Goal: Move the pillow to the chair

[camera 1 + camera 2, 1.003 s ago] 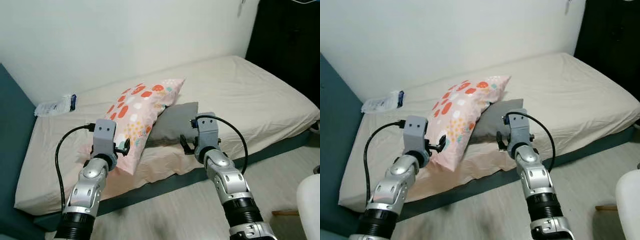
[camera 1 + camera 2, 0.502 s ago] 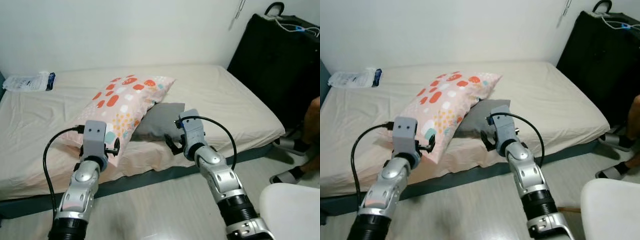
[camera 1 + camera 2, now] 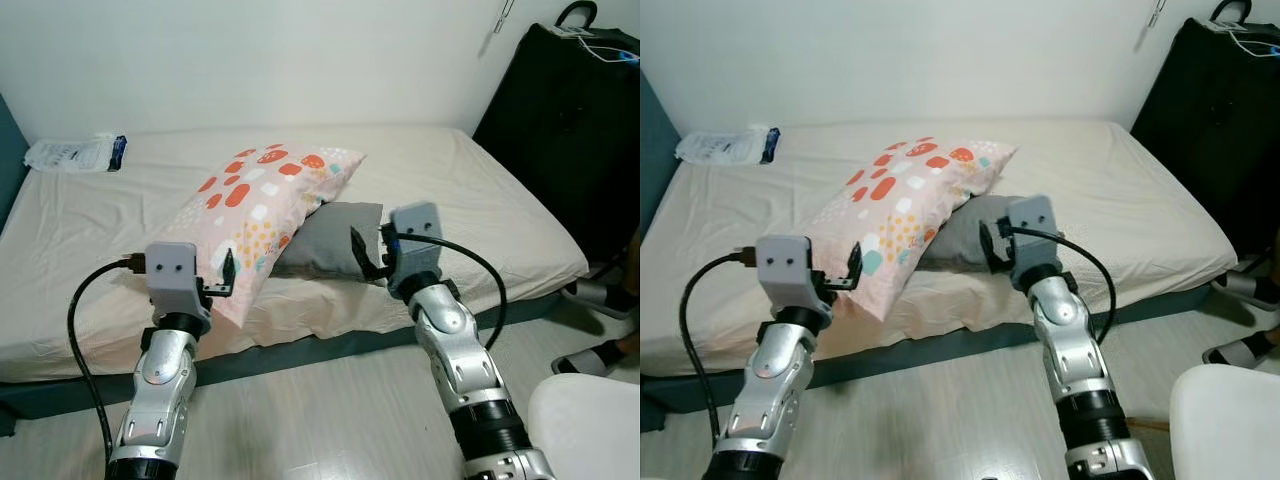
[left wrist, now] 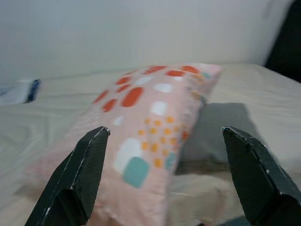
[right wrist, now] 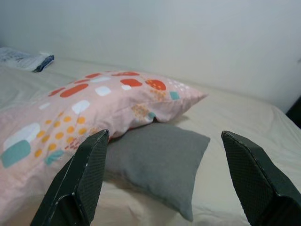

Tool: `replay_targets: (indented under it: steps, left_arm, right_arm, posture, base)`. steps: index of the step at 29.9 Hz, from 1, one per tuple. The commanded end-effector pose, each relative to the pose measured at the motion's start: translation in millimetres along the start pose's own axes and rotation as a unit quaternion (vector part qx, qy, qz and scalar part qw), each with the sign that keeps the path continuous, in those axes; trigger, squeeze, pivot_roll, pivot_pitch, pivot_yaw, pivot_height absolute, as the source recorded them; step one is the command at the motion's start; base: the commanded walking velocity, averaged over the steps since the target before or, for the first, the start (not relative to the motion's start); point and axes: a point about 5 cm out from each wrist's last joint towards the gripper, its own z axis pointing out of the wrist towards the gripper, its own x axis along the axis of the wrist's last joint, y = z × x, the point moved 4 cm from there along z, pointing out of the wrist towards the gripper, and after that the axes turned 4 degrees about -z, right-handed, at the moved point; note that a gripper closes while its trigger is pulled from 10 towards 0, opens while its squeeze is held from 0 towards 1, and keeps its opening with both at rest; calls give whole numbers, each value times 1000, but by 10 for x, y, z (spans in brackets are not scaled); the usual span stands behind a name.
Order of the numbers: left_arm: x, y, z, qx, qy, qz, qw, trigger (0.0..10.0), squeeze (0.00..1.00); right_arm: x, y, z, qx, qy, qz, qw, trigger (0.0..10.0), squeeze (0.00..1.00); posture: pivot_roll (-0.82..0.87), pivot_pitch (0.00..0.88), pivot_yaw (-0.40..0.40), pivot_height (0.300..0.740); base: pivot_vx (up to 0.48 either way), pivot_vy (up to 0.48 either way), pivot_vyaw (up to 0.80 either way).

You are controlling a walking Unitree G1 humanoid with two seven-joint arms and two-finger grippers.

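On the bed (image 3: 480, 200), nothing of the task is done yet: the pillow (image 3: 265, 215), a plump pink one printed with red, white, orange and teal blobs, lies near the bed's front edge, its far end propped on a flat grey cushion (image 3: 330, 245) that sits just beside it toward the bed's middle. The pillow looks soft and well stuffed, with a rounded belly and pinched corners; the grey cushion is thinner, matte and square-cornered. The bed's cover is a pale beige sheet, lightly wrinkled, over a dark teal base.

The left gripper (image 4: 164, 176) hovers off the bed's front edge, level with the pillow's near corner, its two black textured fingers spread wide with the pillow framed between them but not touched. The right gripper (image 5: 162, 176) hangs off the same edge in front of the grey cushion, its fingers likewise wide apart and holding nothing.

What remains appears to be everything: closing on the pillow, lifting it off the cushion and carrying it to the chair (image 3: 590, 425), whose smooth white rounded edge sits on the floor well apart from the bed's foot end. A crinkled plastic packet (image 3: 75, 152) lies at the bed's head end against the wall.
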Motion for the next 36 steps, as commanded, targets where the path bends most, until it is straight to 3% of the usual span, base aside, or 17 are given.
replay_targets:
  steps: [1,3,7,8,14,22,36]
  left_arm:
    - [-60,42,-45,-11,-11,-4,1000,10000,0]
    - [-59,43,-50,-10,-8,-1,1000,10000,0]
    - [-33,-23,-94,1,-3,2,1000,10000,0]
    - [-29,-50,-109,4,-5,2,1000,10000,0]
    - [-45,-65,-141,-4,-13,1,1000,10000,0]
    - [-74,-94,-143,-2,-23,-4,1000,10000,0]
    - [-151,-127,-181,10,-52,-17,998,10000,0]
  right_arm:
    - [19,31,-58,-12,12,11,1000,10000,0]
    - [35,47,-80,-18,18,13,1000,10000,0]
    - [138,114,-324,-36,35,14,999,10000,0]
    - [99,116,-441,-37,26,19,999,10000,0]
    - [-193,87,-703,-36,-25,42,998,10000,0]
    - [-307,46,-793,-53,-43,43,997,10000,0]
    - [-280,75,-808,-71,-56,56,994,10000,0]
  posture:
    - [-8,94,-92,740]
    - [-8,94,-92,740]
    - [-7,97,-71,740]
    - [-16,98,-54,740]
    - [-18,99,-29,740]
    - [-18,99,-16,740]
    - [-18,100,-16,740]
  base:
    - [0,0,0]
    - [0,0,0]
    - [0,0,0]
    - [0,0,0]
    - [0,0,0]
    - [0,0,0]
    - [0,0,0]
